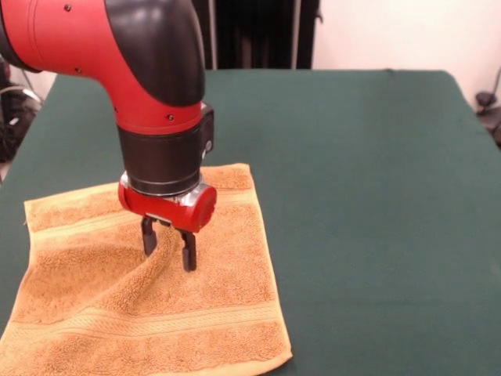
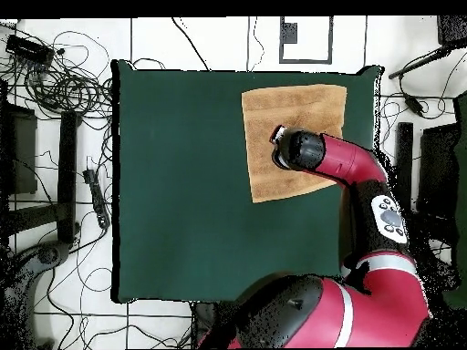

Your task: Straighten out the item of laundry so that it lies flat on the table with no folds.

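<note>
The golden-orange towel [image 1: 223, 313] lies spread on the green table [image 1: 376, 196] at the front left. A raised ridge of cloth runs from its left part up to my gripper [image 1: 167, 249]. The gripper points straight down over the towel's middle, and its two black fingers [image 1: 189, 257] pinch that ridge and hold it slightly lifted. The flat woven bands show near the far and near edges. In the overhead view the towel [image 2: 292, 109] lies at the table's [image 2: 182, 182] top right, and the arm's wrist [image 2: 301, 150] covers the gripper.
The towel's near edge lies close to the table's front edge, and its left edge close to the table's left edge in the front view. Cables [image 2: 64, 82] and stands lie on the floor around the table.
</note>
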Available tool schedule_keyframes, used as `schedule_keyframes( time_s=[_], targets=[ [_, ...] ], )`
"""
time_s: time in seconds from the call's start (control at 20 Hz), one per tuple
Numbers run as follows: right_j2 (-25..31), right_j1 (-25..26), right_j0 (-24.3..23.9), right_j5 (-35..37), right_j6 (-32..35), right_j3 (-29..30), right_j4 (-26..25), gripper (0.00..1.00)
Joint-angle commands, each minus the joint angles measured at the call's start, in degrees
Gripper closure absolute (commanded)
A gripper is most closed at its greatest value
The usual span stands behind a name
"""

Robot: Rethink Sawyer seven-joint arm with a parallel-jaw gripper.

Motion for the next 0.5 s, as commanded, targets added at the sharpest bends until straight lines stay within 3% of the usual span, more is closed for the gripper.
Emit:
schedule_keyframes(
  time_s=[0.05,0.5],
  targets=[
    [5.64,4.47,1.72,-3.07,8.18,7.82,2.94,0.0],
    [4.5,4.28,1.62,1.62,5.04,5.72,2.19,0.0]
  ],
)
